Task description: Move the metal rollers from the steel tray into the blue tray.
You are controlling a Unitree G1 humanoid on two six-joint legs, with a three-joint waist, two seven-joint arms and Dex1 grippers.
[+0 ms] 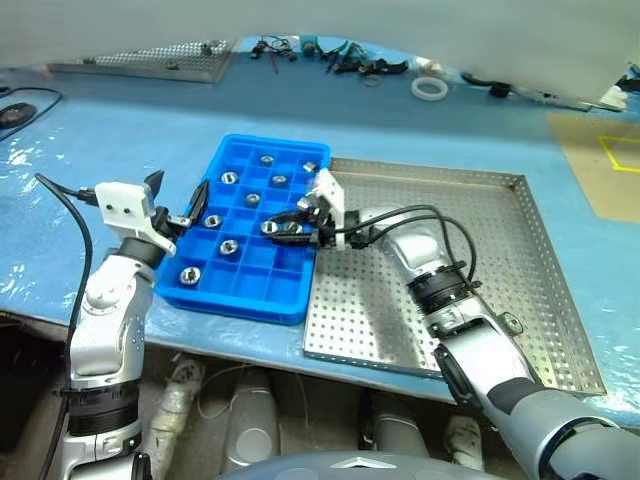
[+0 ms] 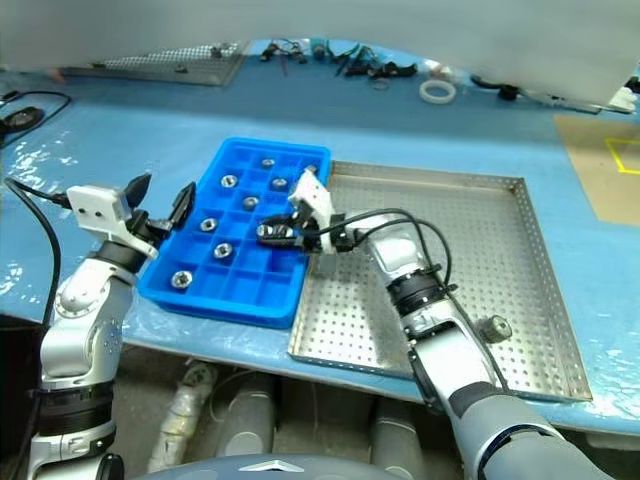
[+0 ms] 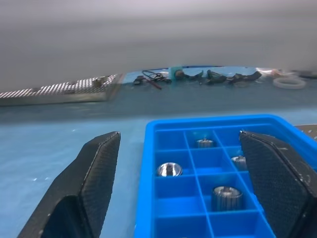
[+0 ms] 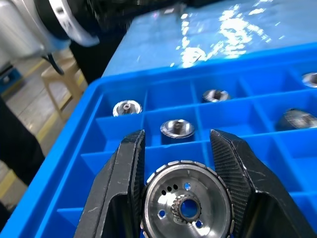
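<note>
The blue tray [image 1: 262,290] lies on the blue table, with several metal rollers [image 1: 228,246] spread over its compartments. To its right sits the steel tray [image 1: 500,250], where one roller [image 2: 494,327] rests near the front right beside my right forearm. My right gripper [image 1: 285,228] reaches left over the blue tray's right side, shut on a round toothed roller [image 4: 185,206] that it holds above the compartments. My left gripper [image 1: 175,203] hovers at the blue tray's left edge, open and holding nothing, its fingers [image 3: 94,173] spread wide.
At the back of the table are a white tape ring [image 1: 430,88], a flat perforated metal sheet [image 1: 150,60] and a scatter of small dark tools [image 1: 340,55]. A black cable [image 1: 20,105] lies far left. A brown patch with yellow marking [image 1: 610,160] lies far right.
</note>
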